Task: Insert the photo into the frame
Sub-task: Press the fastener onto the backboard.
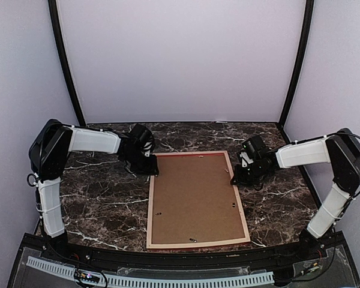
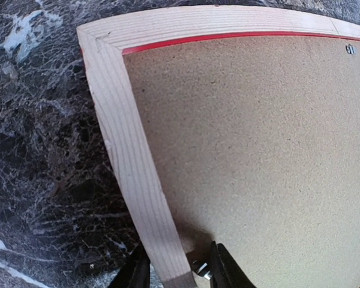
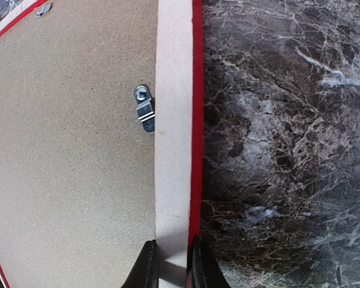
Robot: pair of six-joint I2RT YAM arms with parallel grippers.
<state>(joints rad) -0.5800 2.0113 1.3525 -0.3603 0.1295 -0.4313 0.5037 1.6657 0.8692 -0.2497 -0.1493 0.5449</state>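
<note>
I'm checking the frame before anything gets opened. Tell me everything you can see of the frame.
The frame is a thin-railed rectangle lying flat, face down on the marble table, pale wood back upward, red showing along its edges. A brown backing board fills it, with small metal clips at the rails. The right end effector clamps its right rail; the left end effector straddles the left rail near the far corner, not closed tight.
</note>
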